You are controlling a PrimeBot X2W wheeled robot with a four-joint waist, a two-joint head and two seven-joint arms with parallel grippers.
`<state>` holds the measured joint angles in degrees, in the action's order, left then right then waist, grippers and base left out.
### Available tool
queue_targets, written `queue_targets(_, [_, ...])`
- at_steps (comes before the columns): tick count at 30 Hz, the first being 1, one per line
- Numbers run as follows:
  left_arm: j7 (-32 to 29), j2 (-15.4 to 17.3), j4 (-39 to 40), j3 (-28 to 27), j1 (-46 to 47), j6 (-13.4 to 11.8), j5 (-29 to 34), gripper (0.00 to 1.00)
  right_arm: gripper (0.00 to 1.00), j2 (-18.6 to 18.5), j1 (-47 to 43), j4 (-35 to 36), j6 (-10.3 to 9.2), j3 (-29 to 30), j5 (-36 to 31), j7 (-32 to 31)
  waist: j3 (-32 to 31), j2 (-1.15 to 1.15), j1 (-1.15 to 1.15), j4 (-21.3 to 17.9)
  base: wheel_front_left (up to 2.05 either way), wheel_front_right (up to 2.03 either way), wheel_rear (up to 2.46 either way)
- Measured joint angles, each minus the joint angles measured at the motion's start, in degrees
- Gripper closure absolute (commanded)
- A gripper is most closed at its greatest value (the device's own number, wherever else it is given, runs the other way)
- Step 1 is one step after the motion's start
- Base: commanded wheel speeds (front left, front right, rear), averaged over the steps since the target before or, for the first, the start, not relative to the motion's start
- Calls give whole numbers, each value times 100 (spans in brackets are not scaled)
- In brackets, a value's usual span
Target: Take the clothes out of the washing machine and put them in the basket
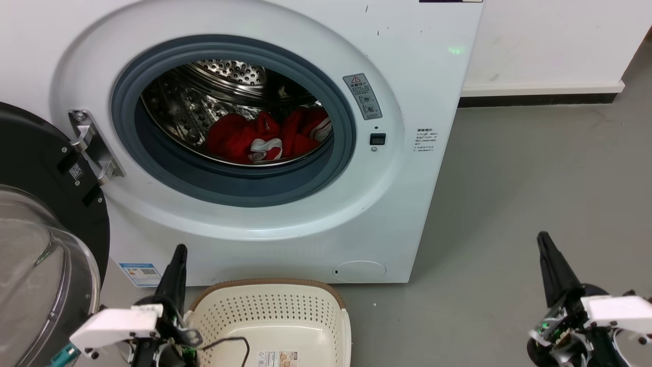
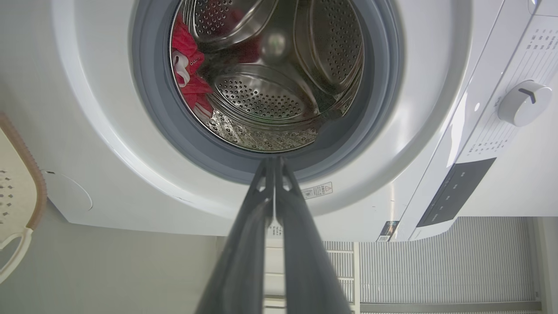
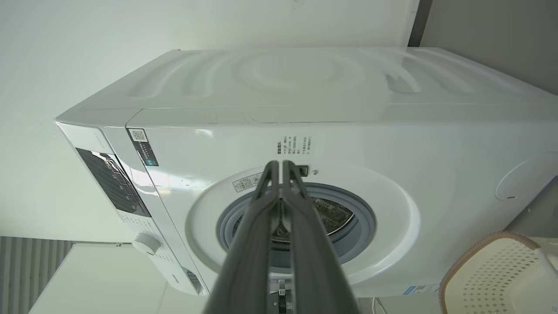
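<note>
The white washing machine [image 1: 407, 76] stands with its door swung open to the left. Red clothes [image 1: 265, 135] with white trim lie low in the steel drum, also seen in the left wrist view as red clothes [image 2: 187, 65] at the drum's left side. The cream basket [image 1: 270, 281] sits on the floor right below the machine's front. My left gripper [image 1: 179, 250] is shut and holds nothing, beside the basket's left corner. My right gripper [image 1: 543, 237] is shut too, over bare floor to the machine's right. Both point toward the machine [image 2: 87, 131], well short of the drum.
The open black-rimmed glass door [image 1: 30, 153] fills the left side, close to my left arm. Grey floor [image 1: 535, 168] stretches to the right of the machine, up to a white wall with dark skirting [image 1: 540, 99]. A thin black cable [image 1: 229, 340] on my left arm hangs over the basket's left part.
</note>
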<state>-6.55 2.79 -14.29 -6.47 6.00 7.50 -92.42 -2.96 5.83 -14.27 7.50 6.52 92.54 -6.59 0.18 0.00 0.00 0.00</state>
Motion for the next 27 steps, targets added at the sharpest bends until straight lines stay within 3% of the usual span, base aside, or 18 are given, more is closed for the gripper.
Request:
queue_targets(9, [134,-31,-121,5,-258,-3,232,0,0,22,-250,-170,-1,-5,-178,136,4,0,0,-1,0,0,0])
queue_targets(27, [627,-27,586,297,-373,-533,2717,0,0,29,-445,704,-1,-142,-2885,632,45,0,0,-8,0,0,0])
